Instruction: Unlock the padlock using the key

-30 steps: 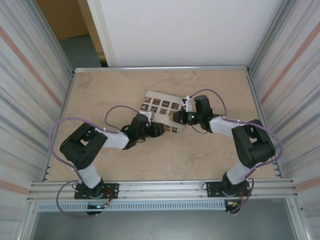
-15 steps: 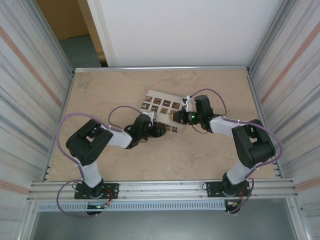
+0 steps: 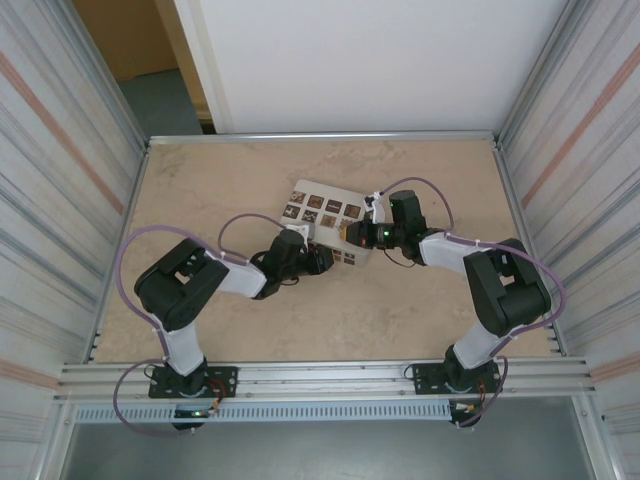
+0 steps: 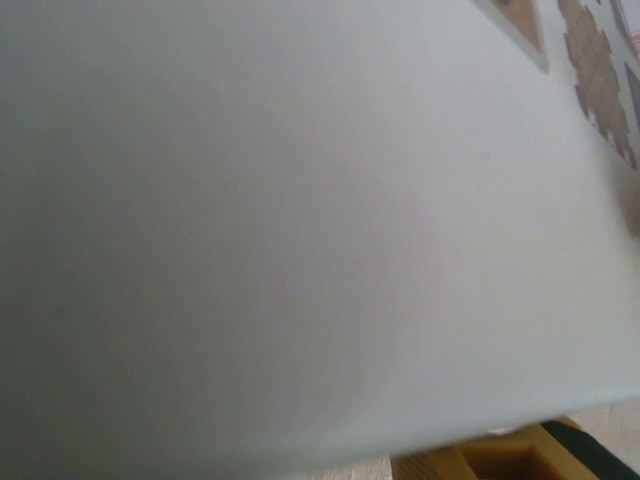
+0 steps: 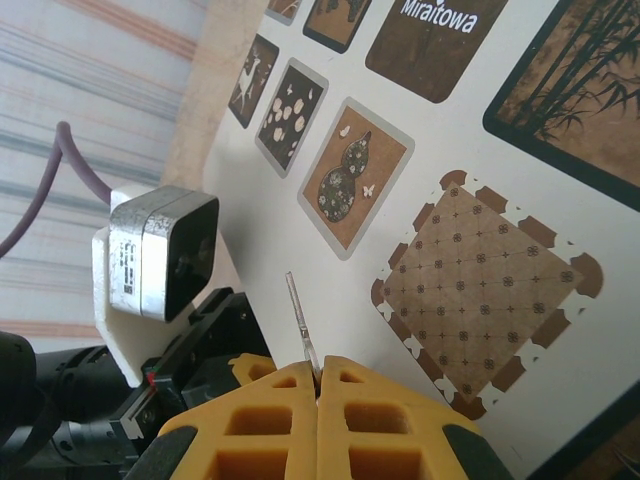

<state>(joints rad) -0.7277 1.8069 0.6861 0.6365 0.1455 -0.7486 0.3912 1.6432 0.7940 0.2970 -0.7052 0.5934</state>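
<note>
In the top view my two tools meet mid-frame over a white box (image 3: 325, 208) printed with brown tiles, which lies on the tan surface (image 3: 220, 190). My right tool (image 3: 347, 235) sits at the box's right edge; its wrist view shows the yellow fingers (image 5: 275, 400) pressed together at bottom centre, pinching a thin metal strip, apparently the key (image 5: 301, 320) edge-on, pointing up over the box's white margin. My left tool (image 3: 318, 260) is at the box's lower edge; it is at least partly open, but how wide I cannot tell. I cannot tell where the padlock is.
</note>
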